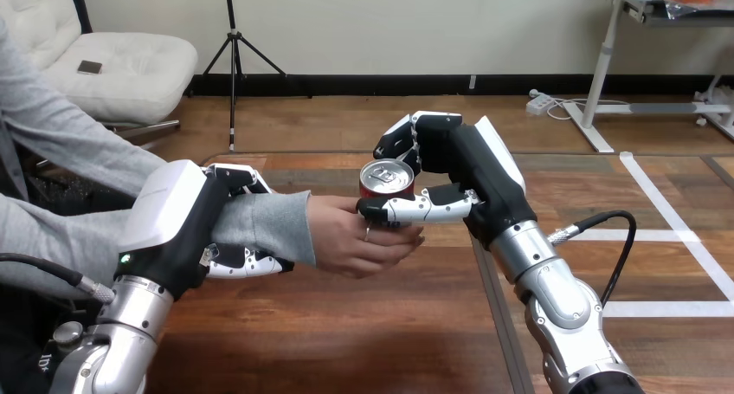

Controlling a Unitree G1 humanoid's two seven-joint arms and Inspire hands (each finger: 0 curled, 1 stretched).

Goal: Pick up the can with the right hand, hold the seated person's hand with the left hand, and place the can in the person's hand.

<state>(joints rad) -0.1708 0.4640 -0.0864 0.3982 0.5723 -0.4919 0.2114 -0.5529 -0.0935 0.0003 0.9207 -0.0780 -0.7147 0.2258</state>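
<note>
**Head view.** The can (pixel 387 178) stood upright in the right hand (pixel 472 173), its silver top facing up. The fingers curled behind it and the thumb lay across its front, so this hand gripped the can. The can's lower part was hidden behind that thumb and the person's hand (pixel 350 238), which lay open just beneath and in front of it. Whether the can touched the palm could not be told. The right arm rose from the lower right, the back of its hand turned to the right. The left hand (pixel 177 216) was closed round the person's forearm (pixel 264 225) just behind the grey sleeve's cuff, fingers over the top and thumb beneath. Both hands were over the wooden tabletop (pixel 346 342).
</note>
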